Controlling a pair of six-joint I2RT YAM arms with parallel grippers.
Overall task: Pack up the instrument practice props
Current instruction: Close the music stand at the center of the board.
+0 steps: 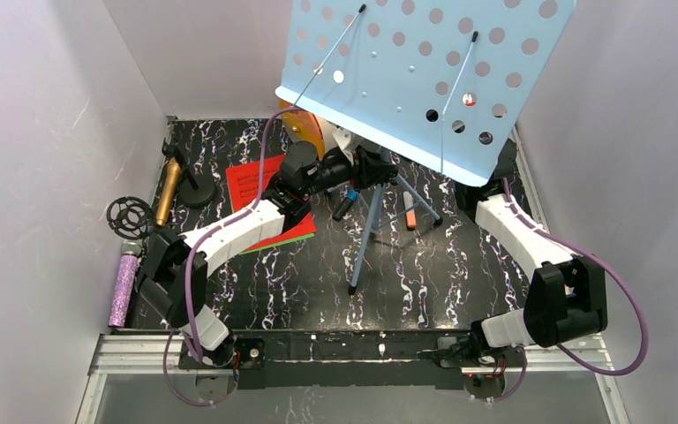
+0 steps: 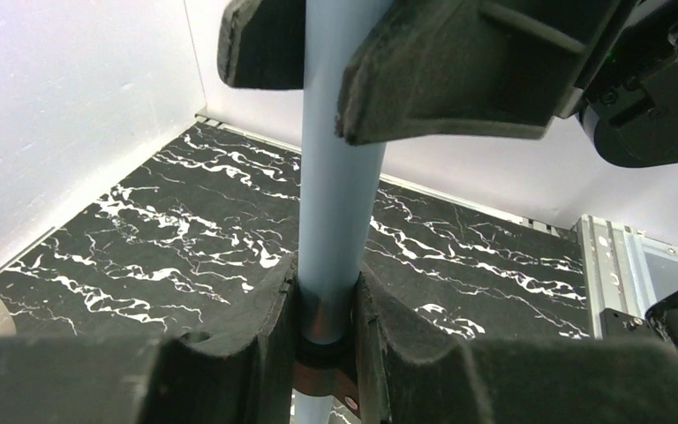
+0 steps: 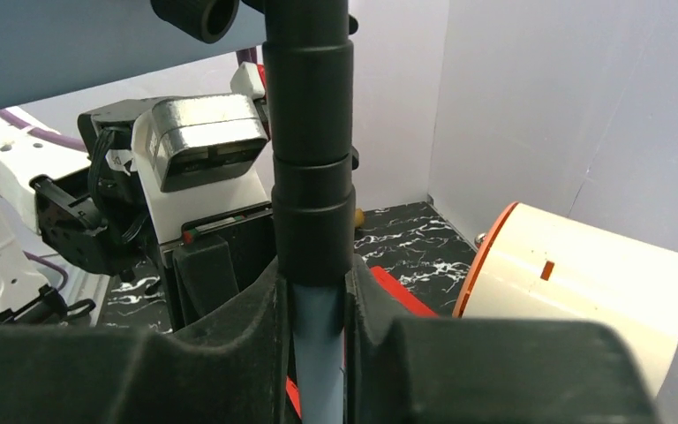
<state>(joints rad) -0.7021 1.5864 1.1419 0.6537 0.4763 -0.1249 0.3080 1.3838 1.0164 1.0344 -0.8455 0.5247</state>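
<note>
Sheet-music tripod (image 1: pixel 406 79) is gripped twice. My left gripper (image 2: pixel 322 305) is clamped on its pale-blue pole (image 2: pixel 335 177), and my right gripper (image 3: pixel 318 305) is closed on the same pole just below the black collar (image 3: pixel 312 177). I see the tripod standing upright mid-table (image 1: pixel 318 278), legs spread, just right of the red music sheet (image 1: pixel 247 181).

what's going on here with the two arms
Both arms are holding the pale-blue perforated sheet-music tripod stand, which stands on the black marbled table. The left gripper and the right gripper are each clamped on its pale-blue centre pole. The gold microphone, glittery purple microphone and red music sheet sit on the table's left, not yet packed.
</note>
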